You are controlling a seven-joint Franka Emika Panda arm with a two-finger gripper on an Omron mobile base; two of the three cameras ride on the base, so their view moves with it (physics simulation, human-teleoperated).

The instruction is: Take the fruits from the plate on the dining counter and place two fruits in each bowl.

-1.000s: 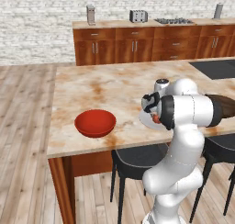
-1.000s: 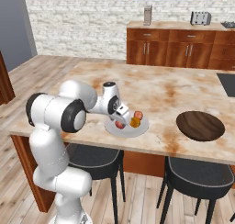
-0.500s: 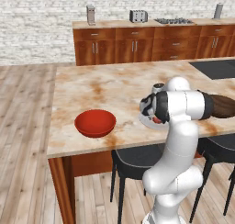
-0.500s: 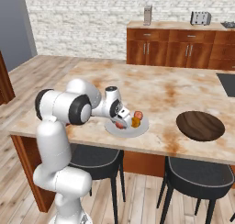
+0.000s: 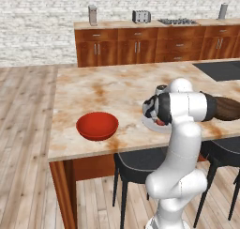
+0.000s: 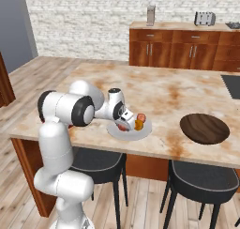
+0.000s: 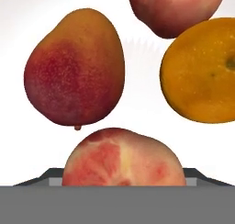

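Note:
On the dining counter [image 6: 173, 89] lies the pale plate [image 6: 142, 133] with the fruits. In the hand view I see a red-and-yellow fruit [image 7: 75, 67], an orange one [image 7: 202, 71], a reddish one [image 7: 174, 9] at the top, and a reddish fruit [image 7: 123, 156] at the bottom. My gripper [image 7: 123, 178] is down over the plate [image 7: 142, 103], its dark fingers pressed on both sides of that bottom fruit. From the side the gripper [image 6: 125, 123] sits on the plate's left part. The red bowl [image 5: 97, 125] stands left, the brown bowl [image 6: 205, 128] right.
Black stools [image 6: 96, 160] [image 6: 201, 176] stand under the counter's near edge. A dark cooktop [image 5: 220, 69] is set into the counter's far right. Wall cabinets with a toaster [image 5: 140, 16] run along the back. Bare marble lies between the red bowl and the plate [image 5: 149, 125].
The hand has dropped onto the plate and its jaws have come in from wide open onto the near reddish fruit. The bowls and the plate have stayed put.

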